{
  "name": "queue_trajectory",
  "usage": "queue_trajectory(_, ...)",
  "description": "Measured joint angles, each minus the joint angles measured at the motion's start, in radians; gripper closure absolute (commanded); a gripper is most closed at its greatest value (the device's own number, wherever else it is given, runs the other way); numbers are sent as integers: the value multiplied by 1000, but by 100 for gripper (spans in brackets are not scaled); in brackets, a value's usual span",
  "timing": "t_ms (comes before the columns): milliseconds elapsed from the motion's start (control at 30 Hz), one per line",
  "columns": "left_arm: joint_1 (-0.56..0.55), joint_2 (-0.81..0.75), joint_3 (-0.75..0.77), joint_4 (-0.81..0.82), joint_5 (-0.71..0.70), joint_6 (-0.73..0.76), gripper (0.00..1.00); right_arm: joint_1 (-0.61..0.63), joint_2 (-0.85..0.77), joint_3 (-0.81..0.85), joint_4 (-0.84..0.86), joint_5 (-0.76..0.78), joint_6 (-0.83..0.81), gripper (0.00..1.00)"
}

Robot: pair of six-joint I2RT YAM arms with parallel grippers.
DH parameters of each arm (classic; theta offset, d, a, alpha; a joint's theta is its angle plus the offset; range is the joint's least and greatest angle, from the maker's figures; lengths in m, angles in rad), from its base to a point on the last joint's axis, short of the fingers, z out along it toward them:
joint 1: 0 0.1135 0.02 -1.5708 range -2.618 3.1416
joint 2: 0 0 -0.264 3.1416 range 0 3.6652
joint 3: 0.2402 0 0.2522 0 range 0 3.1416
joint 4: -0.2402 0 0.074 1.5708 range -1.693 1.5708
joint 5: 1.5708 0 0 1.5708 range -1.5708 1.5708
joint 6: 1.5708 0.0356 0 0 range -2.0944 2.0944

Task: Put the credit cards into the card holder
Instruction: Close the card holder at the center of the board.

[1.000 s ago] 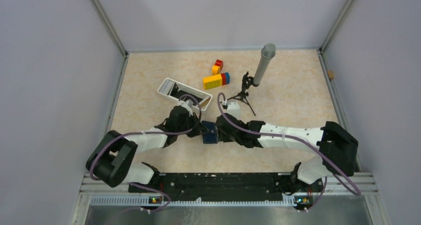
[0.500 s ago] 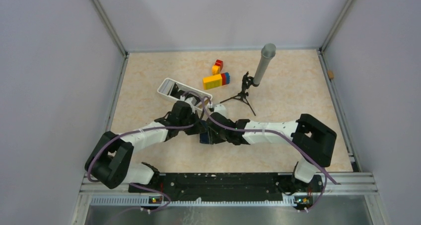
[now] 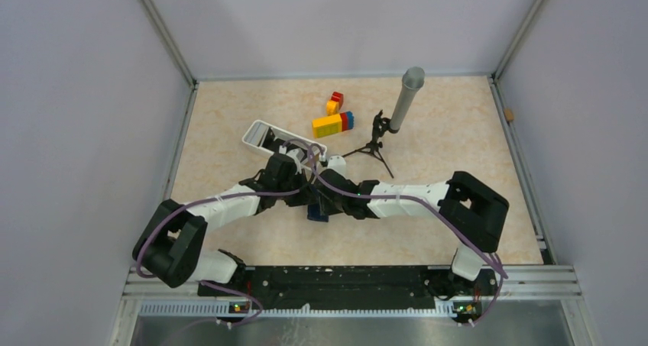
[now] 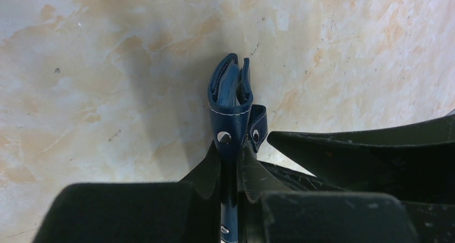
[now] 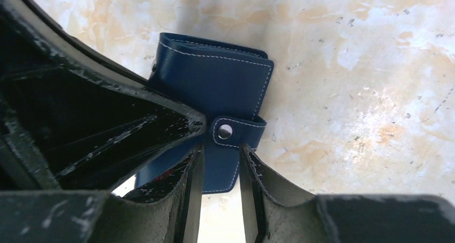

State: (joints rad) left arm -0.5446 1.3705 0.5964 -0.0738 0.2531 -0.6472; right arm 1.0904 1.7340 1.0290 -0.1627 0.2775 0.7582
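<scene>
The navy-blue card holder is held off the table between the two wrists. My left gripper is shut on it. In the left wrist view the card holder shows edge-on, slightly parted at the far end, its snap tab hanging to the right. My right gripper is open, its fingers straddling the snap tab of the card holder, with table showing in the gap. Dark credit cards lie in the white tray, mostly in plain view, only slightly covered by the left arm.
Toy bricks lie behind the tray, with a smaller red and yellow pair beyond. A grey tube leans on a small black tripod right of centre. Grey walls enclose the table.
My right arm has swung left, bringing its wrist up against the card holder, and its jaws have narrowed. The left gripper has stayed shut on the holder, which shifted slightly left.
</scene>
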Motion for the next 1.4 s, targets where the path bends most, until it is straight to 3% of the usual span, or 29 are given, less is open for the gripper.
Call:
queue_trajectory(433, 0, 0, 0, 0, -1, 0, 100, -1, 35, 30, -7, 54, -56, 75)
queue_trajectory(733, 0, -3, -2, 0, -1, -1, 100, -3, 54, 54, 2, 63, -76, 100)
queue_trajectory(1100, -2, -7, -6, 4, -6, 0, 100, -3, 54, 53, -22, 127, -47, 100)
queue_trajectory(1400, -3, -39, -42, 33, -10, -2, 100, -2, 18, 32, -146, 221, 67, 100)
